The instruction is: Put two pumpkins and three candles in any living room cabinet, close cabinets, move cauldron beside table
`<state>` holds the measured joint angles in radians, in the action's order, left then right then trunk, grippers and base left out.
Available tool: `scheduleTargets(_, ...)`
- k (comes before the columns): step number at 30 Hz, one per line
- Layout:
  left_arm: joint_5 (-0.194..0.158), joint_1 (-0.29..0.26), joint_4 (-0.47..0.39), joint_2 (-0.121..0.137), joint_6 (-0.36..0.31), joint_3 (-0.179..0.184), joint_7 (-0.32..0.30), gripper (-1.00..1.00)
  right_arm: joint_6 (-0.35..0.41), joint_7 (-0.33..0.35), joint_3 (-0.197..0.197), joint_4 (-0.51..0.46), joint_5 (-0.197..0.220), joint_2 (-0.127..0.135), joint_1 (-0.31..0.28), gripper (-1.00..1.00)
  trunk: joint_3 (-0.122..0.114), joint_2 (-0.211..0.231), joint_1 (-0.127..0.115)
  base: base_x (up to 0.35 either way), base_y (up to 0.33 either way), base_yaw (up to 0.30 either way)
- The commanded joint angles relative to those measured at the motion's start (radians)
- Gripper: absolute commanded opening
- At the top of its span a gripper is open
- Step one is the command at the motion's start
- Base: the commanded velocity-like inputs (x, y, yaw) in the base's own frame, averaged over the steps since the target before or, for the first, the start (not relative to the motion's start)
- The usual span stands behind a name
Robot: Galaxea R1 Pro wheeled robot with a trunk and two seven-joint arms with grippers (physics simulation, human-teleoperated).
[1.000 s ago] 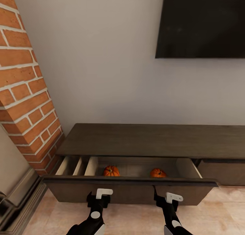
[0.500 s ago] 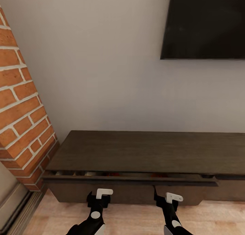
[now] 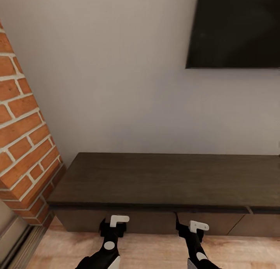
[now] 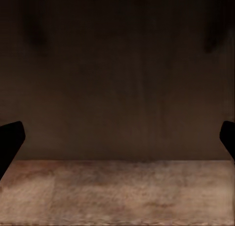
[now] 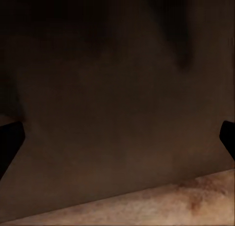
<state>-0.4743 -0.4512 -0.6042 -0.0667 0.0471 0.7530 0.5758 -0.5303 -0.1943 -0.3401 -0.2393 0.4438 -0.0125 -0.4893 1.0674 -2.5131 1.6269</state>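
The long dark-brown cabinet (image 3: pixel 163 179) stands against the wall with its drawer fronts flush and shut. My left gripper (image 3: pixel 113 227) and right gripper (image 3: pixel 191 228) are low, right at the cabinet's front face. In the left wrist view the left gripper (image 4: pixel 117 142) is open, its dark fingertips (image 4: pixel 10 138) wide apart before the brown drawer front (image 4: pixel 117 79). The right gripper (image 5: pixel 117 138) is open the same way against the front panel (image 5: pixel 107 98). The pumpkins are hidden inside the cabinet. The candles and the cauldron are out of view.
A red brick chimney column (image 3: pixel 23 144) rises at the left, close to the cabinet's end. A black wall-mounted screen (image 3: pixel 233 28) hangs above at the right. Light wooden floor (image 3: pixel 155 253) runs under the arms.
The open drawer with the two pumpkins has slid fully shut, hiding them. The view has shifted forward with the robot; both grippers stay at the drawer front.
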Motion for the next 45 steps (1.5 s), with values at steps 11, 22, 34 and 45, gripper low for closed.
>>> scheduleTargets(11, -0.01, -0.001, 0.0, 0.001, 0.005, 0.01, 0.007, 1.0, 0.001, -0.007, -0.01, -0.002, 0.001, 0.0, -0.001, 1.0, 0.001, 0.0, -0.001, -0.323, 0.0, 0.0)
scheduleTargets(22, -0.011, -0.001, -0.001, 0.001, 0.004, 0.008, 0.007, 1.0, 0.004, 0.104, -0.009, -0.004, 0.001, 0.003, 0.0, 1.0, 0.001, 0.0, -0.001, -0.331, 0.0, 0.0)
scheduleTargets(34, -0.027, -0.001, -0.176, 0.012, -0.185, -0.027, 0.006, 1.0, 0.082, 0.149, -0.002, -0.02, 0.006, 0.004, 0.0, 1.0, 0.001, 0.0, -0.001, -0.316, 0.0, 0.0)
scheduleTargets(45, -0.033, 0.006, -0.473, 0.016, -0.649, -0.296, 0.007, 1.0, 0.106, 0.15, 0.002, -0.02, 0.017, 0.007, 0.0, 1.0, 0.001, 0.0, -0.001, -0.05, 0.0, 0.0)
